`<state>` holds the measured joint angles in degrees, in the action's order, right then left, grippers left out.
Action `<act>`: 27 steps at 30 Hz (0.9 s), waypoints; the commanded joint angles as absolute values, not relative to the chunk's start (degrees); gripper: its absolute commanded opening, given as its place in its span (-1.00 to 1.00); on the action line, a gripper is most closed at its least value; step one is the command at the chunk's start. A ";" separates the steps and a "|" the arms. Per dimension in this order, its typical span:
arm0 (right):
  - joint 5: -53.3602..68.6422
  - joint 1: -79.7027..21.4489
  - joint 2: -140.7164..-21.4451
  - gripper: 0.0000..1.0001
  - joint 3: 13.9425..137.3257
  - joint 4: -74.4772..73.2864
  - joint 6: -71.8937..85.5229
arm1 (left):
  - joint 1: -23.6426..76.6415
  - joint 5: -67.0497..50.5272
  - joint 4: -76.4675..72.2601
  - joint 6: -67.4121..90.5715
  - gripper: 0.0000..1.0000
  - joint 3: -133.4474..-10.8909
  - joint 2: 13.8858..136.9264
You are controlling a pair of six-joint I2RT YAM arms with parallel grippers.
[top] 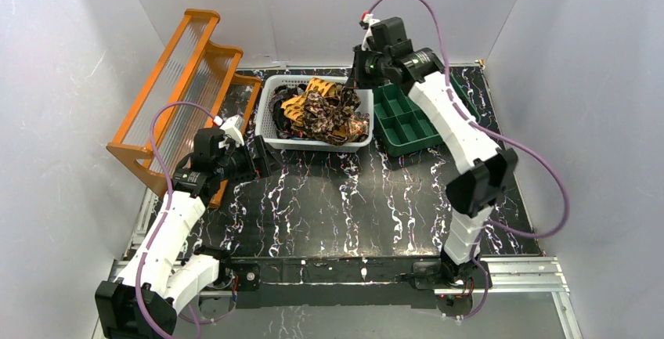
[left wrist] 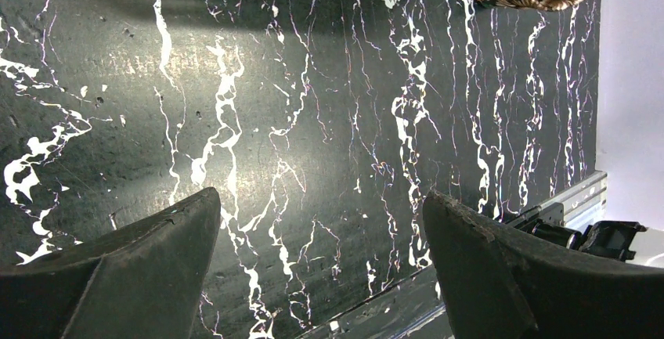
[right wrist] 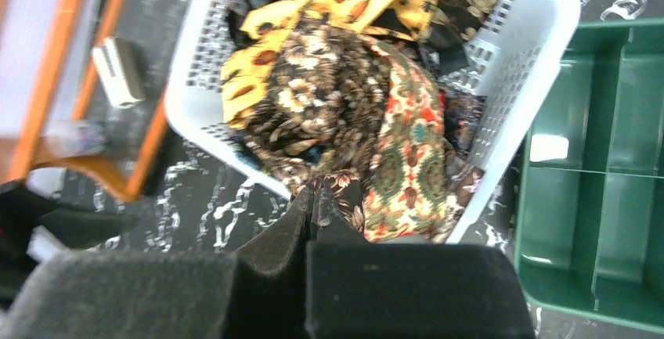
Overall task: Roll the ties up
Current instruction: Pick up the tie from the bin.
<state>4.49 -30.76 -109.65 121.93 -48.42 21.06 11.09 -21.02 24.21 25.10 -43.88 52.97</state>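
Hovering with right pincer [top: 352,84] over far right corner of white basket [top: 313,144] heaped with ties [top: 325,112]; with left pincer [top: 265,163] low above marbled bench [top: 352,198] near orange rack [top: 180,81]; green divided tray [top: 407,131] just beside basket.

We can read no text, brand, number or sign anywhere in these views. The small white patch of glare on the green plastic divided tray [right wrist: 618,221] shows us only a bright blur, with no legible writing.
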 commanded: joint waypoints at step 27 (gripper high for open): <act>9.44 -44.18 -96.84 0.65 92.25 -41.65 15.62 | 11.25 -23.85 21.63 26.89 0.97 -42.54 52.98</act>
<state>20.67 -45.43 -102.45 92.58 -46.37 12.51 11.09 -22.55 22.28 26.68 -43.42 53.04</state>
